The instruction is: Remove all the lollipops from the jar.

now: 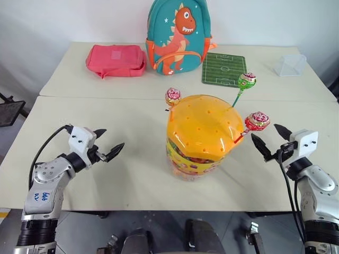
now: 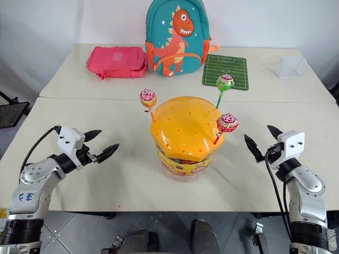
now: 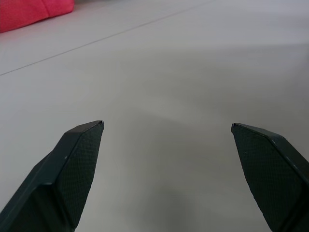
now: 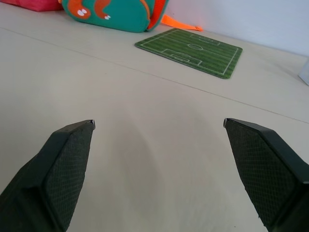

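Three lollipops, all standing in the holed orange domed lid of the large clear plastic jar (image 1: 198,140) with its colourful candy label, set mid-way across the near cream table (image 1: 106,180). Left eye view: pink-red wrapped lollipop on the left of the lid (image 1: 172,96), stick near upright; green-wrapped lollipop on a green stick (image 1: 246,81) at the back right, leaning up and to the right; pink-red lollipop at the front right (image 1: 257,121), its orange-red stick slanting out and up toward the robot's right. Right tool (image 1: 269,142), two black fingers spread wide and holding nothing, sits well below that front-right candy head, not touching; left tool (image 1: 107,143), equally wide and empty, is well apart from the jar on the other side. Judgement: the right arm is the nearer one, the front-right lollipop lying inward and well up from its fingertips, and a pull along the slant of the stick looks the natural draw. Right eye view: same layout; far table holds a flat pink fabric pouch (image 2: 117,61), teal dinosaur backpack (image 2: 177,37), green football-pitch mat (image 2: 225,71), small clear container (image 2: 289,67). Left wrist view: fingers apart over bare table, pouch corner beyond. Right wrist view: fingers apart, mat and backpack ahead.
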### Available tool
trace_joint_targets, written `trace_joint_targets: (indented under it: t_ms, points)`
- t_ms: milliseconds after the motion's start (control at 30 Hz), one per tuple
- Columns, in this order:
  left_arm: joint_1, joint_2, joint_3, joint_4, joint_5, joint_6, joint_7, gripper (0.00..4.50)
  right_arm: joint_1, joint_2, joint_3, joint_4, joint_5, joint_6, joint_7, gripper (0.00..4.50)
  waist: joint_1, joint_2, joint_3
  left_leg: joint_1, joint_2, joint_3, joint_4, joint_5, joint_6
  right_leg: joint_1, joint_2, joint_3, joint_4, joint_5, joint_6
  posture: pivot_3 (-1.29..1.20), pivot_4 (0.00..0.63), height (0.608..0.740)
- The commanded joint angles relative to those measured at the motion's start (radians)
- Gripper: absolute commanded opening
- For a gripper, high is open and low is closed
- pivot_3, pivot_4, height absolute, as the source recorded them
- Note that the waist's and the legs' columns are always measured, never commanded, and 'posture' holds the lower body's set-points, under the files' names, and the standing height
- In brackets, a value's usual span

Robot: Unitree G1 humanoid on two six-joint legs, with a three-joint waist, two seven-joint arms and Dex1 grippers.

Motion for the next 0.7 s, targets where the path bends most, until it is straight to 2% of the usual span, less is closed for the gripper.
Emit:
trace_joint_targets:
  t_ms: [33, 133, 233, 367, 500, 700]
  points:
    - [-0.01, 0.009, 0.012, 0.013, -0.015, -0.06, -0.054, 4.5, 0.003, -0.03, -0.032, -0.035, 0.055, 0.003, 0.055, 4.48, 0.001, 0.0, 0.0, 0.0, 0.0, 0.0, 0.0, 0.0, 0.0, 0.0, 0.0, 0.0, 0.0, 0.0, 0.0, 0.0, 0.15, 0.74]
    - [-0.067, 0.004, 0.053, 0.065, -0.085, -0.066, -0.104, 4.5, 0.041, -0.067, -0.07, -0.119, 0.14, 0.056, 0.126, 4.48, 0.005, 0.0, 0.0, 0.0, 0.0, 0.0, 0.0, 0.0, 0.0, 0.0, 0.0, 0.0, 0.0, 0.0, 0.0, 0.0, 0.15, 0.74]
    - [-0.154, 0.074, 0.078, 0.153, -0.167, -0.021, -0.248, 4.5, 0.16, -0.159, -0.174, -0.255, 0.281, 0.193, 0.211, 4.48, 0.025, 0.0, 0.0, -0.001, 0.0, -0.001, 0.001, 0.0, 0.0, 0.0, 0.0, -0.001, -0.001, 0.0, 0.0, 0.0, 0.15, 0.74]
    - [-0.283, 0.194, 0.017, 0.258, -0.203, 0.019, -0.504, 4.5, 0.317, -0.273, -0.358, -0.375, 0.44, 0.351, 0.302, 4.48, 0.031, 0.0, 0.0, -0.002, -0.001, -0.001, 0.002, -0.001, 0.001, 0.001, 0.0, -0.003, -0.003, 0.0, 0.0, 0.0, 0.15, 0.74]
    - [-0.466, 0.261, -0.015, 0.356, -0.23, 0.092, -0.661, 4.5, 0.389, -0.306, -0.535, -0.484, 0.572, 0.384, 0.399, 4.48, 0.033, -0.001, 0.0, -0.002, -0.001, -0.001, 0.003, -0.001, 0.002, 0.003, 0.001, -0.003, -0.005, 0.0, 0.0, 0.0, 0.15, 0.74]
    - [-0.594, 0.211, -0.061, 0.379, -0.229, 0.084, -0.756, 4.5, 0.465, -0.249, -0.645, -0.679, 0.684, 0.392, 0.43, 4.48, 0.03, -0.001, 0.0, 0.0, -0.001, -0.001, 0.003, -0.002, 0.001, 0.003, 0.002, -0.003, -0.003, 0.0, 0.0, 0.0, 0.15, 0.74]
